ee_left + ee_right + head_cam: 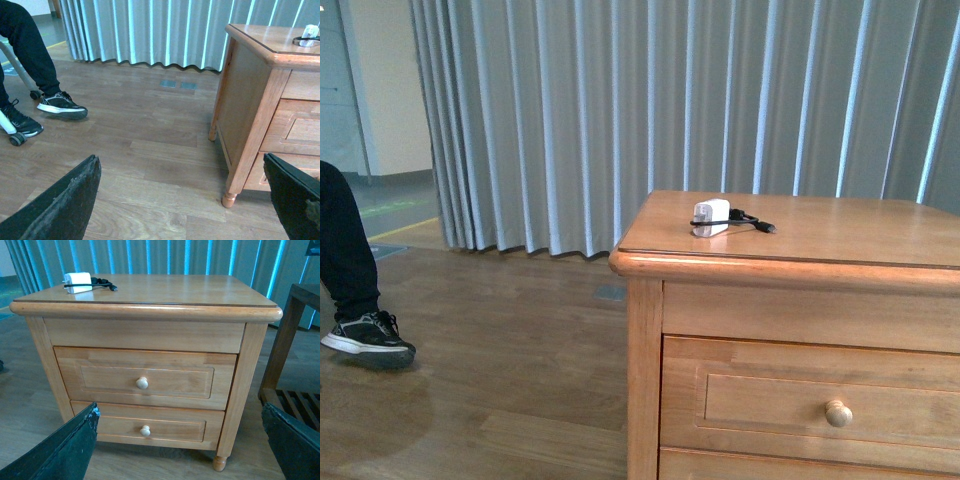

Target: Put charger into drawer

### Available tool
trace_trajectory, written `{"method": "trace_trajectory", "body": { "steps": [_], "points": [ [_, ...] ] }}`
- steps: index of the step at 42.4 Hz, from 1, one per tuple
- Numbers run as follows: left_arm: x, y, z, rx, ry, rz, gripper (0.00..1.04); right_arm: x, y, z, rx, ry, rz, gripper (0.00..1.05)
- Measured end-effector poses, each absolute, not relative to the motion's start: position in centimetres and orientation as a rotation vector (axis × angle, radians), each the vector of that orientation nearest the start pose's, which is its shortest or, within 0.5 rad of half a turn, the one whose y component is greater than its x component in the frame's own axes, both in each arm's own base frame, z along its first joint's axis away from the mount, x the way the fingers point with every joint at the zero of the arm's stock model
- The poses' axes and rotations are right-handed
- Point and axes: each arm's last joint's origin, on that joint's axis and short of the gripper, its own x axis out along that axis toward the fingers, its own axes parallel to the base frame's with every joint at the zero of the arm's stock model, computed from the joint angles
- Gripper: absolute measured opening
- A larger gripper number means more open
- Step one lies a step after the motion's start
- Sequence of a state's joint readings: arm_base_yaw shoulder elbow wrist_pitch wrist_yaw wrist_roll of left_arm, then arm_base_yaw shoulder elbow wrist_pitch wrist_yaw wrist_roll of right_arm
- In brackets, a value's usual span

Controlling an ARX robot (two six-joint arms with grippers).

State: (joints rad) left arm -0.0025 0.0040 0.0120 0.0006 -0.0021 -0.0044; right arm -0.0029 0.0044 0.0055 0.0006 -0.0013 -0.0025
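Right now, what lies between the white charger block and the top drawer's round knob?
Right wrist view: between white charger block and pale round knob, only the honey-coloured wooden cabinet's bare top, rounded edge, plain rail and drawer panel.

a honey-coloured wooden cabinet [645, 380] fills the lower right, seen from its front left corner. on its top, near the left edge, sits the charger [711, 217] – a small white block with a thin black cable [752, 222] looped around it and trailing off to the right. below the top rail the drawer [760, 395] is shut, its round pale knob [838, 413] facing out. pale grey pleated curtains [620, 110] hang behind. at far left, a dark trouser leg [342, 245] and a black sneaker [368, 337] – sole lifted slightly off the wood-plank floor [510, 340].
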Motion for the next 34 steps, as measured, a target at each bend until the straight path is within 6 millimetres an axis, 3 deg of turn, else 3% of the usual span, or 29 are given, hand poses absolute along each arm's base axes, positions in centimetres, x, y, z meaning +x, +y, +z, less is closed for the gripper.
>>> {"method": "trace_trajectory", "body": {
  "steps": [8, 12, 24, 34],
  "points": [
    [9.7, 0.0, 16.7, -0.004, -0.009, -0.001, 0.99, 10.2, 0.3, 17.9, -0.159, -0.133, -0.065, 0.96],
    [9.7, 0.0, 16.7, -0.004, -0.009, 0.0, 0.99, 11.1, 0.7, 17.7, -0.21, -0.097, -0.046, 0.96],
    [9.7, 0.0, 16.7, -0.004, -0.009, 0.0, 0.99, 15.9, 2.9, 16.6, -0.271, 0.041, 0.095, 0.96],
    [9.7, 0.0, 16.7, -0.004, -0.009, 0.0, 0.99, 21.8, 4.6, 14.2, -0.293, 0.14, 0.154, 0.96]
  ]
}}
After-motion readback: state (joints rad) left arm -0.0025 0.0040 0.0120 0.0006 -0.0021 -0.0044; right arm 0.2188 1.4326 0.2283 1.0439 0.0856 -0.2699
